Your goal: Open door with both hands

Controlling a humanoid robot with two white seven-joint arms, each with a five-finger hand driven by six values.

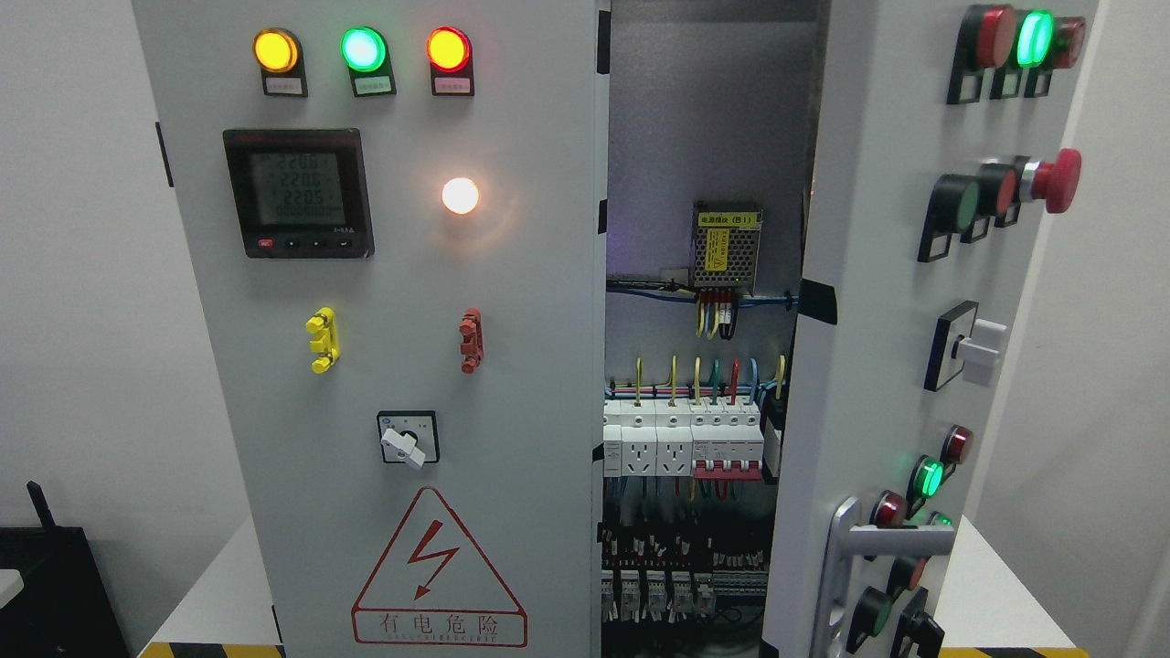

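On the white worktop (206, 594), a grey metal electrical cabinet is seen with its right door (877, 366) swung open; no robot hand is in view, so the state of the fingers cannot be told.
Behind the opened door, white circuit breakers (681, 439) and coloured wiring are exposed, while the closed left door (384, 366) carries three lit indicator lamps, a black digital meter (299, 192) and a red-outlined triangular warning sign (439, 571).

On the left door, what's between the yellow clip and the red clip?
Nothing: in the head view, bare grey panel of the left door runs from the yellow clip to the red clip.
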